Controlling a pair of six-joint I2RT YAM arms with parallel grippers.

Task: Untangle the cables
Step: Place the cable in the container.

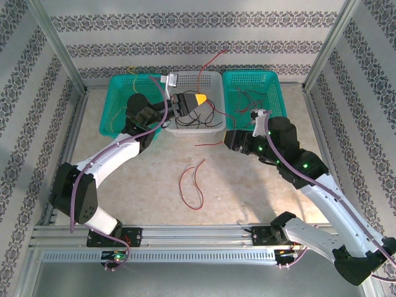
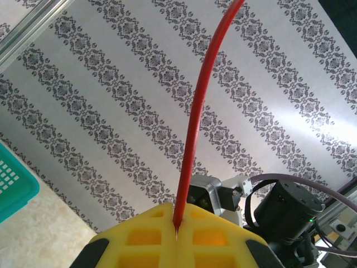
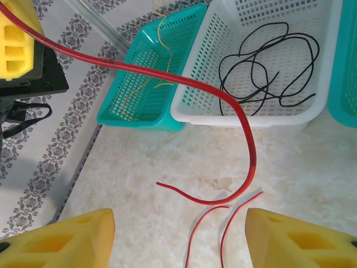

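Your left claw (image 1: 199, 99) clenched on red cable (image 2: 193, 123), over white basket (image 1: 213, 80) at 12 o'clock of desk (image 1: 136, 185). One end rises from pinch toward 1 o'clock. Rest arcs down to desk just in front of basket. Your right claw (image 3: 178, 234) spread wide, grasping nothing, above desk beside that low end. Second red cable (image 1: 180, 184) loose at desk centre. Black cables (image 3: 268, 61) in white basket. Yellow cable (image 3: 152, 86) in teal basket (image 1: 117, 99) at 11 o'clock.
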